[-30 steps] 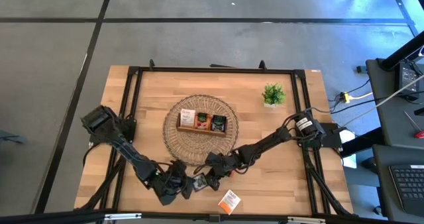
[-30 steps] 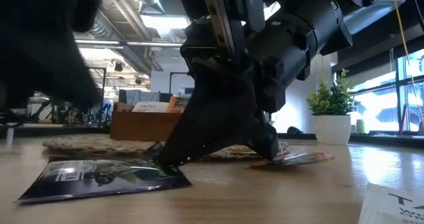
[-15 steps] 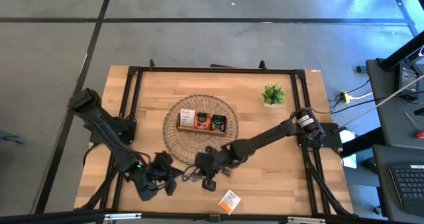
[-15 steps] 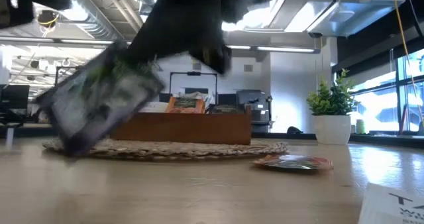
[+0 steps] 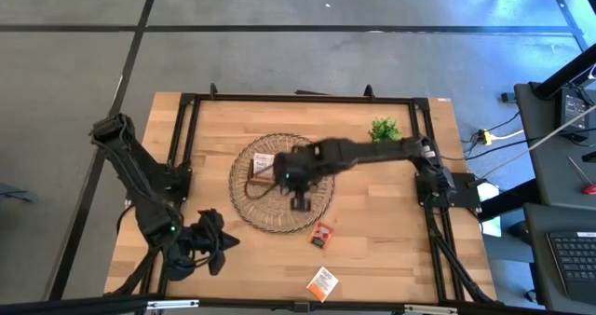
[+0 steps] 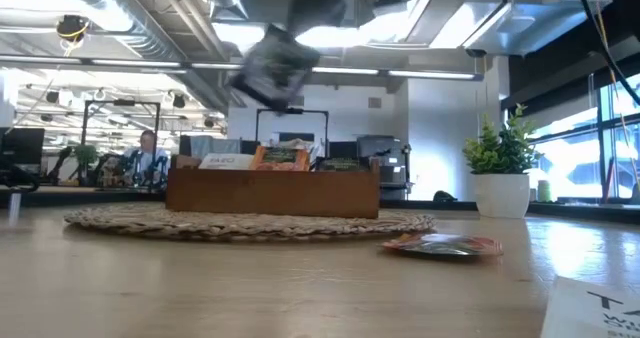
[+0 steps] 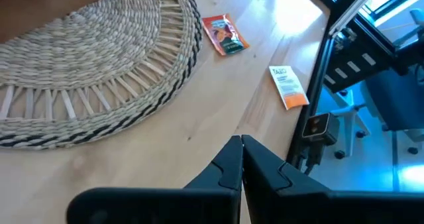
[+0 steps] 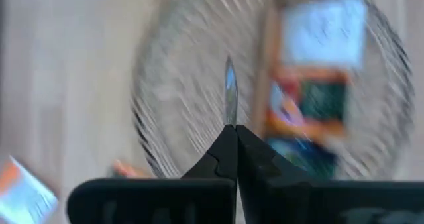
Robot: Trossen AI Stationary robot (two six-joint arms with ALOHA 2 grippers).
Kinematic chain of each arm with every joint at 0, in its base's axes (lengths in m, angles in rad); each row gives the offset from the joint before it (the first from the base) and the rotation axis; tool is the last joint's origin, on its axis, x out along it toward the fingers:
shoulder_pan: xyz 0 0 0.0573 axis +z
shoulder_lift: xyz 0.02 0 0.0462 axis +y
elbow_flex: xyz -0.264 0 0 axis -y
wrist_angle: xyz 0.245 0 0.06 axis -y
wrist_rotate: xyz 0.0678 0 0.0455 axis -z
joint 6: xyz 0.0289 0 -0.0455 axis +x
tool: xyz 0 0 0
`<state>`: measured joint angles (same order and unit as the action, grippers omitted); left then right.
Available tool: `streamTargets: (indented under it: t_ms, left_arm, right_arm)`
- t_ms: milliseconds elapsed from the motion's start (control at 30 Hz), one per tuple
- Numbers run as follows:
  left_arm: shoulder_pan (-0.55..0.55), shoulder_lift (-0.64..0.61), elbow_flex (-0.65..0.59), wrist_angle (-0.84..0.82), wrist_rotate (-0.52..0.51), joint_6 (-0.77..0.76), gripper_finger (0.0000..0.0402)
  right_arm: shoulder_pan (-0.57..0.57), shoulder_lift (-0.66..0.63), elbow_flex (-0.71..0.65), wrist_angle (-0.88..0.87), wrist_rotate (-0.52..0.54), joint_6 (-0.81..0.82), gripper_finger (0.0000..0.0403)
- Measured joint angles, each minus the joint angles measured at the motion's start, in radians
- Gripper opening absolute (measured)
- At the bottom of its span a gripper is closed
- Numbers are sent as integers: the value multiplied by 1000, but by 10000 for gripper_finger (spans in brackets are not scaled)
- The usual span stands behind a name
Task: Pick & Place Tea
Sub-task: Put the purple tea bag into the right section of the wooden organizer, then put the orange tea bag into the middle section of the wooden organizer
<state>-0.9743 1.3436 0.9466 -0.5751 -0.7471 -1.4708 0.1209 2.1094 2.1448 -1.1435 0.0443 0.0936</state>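
From above, the right gripper (image 5: 300,201) is seen over the round woven basket (image 5: 244,201). At table level, a dark flat tea sachet (image 6: 272,66) is held pinched (blurred) above the brown wooden tray (image 6: 272,190). The left gripper (image 7: 242,144) is closed on nothing.

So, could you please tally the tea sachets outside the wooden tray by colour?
red sachet, flat on the table: 1
white-and-orange sachet, near the table's front edge: 1
dark sachet, held in the air by the right claw: 1
Total: 3
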Motion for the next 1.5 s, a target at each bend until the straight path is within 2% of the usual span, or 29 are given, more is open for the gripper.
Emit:
streamTargets:
  t_ms: [133, 300, 633, 1133, 1367, 1500]
  left_arm:
    - [0, 2, -7, -6, 1, 0, 2]
    - [1, 2, -7, -13, 0, 0, 2]
    - [1, 2, -7, -14, -41, 16, 2]
    - [1, 2, -8, -23, -58, 18, 2]
    - [1, 2, -8, -24, -60, 18, 2]
    - [1, 2, -8, -24, -63, 18, 2]
  right_arm:
    - [-67, 0, 43, -206, 0, -77, 0]
    - [-129, 2, 43, -333, 0, -129, 0]
    - [-177, 17, 43, -314, 6, -158, 0]
    - [-175, 139, 42, -304, -20, -151, 1]
    - [-175, 147, 42, -294, -13, -157, 28]
    - [-175, 147, 42, -296, -12, -178, 62]
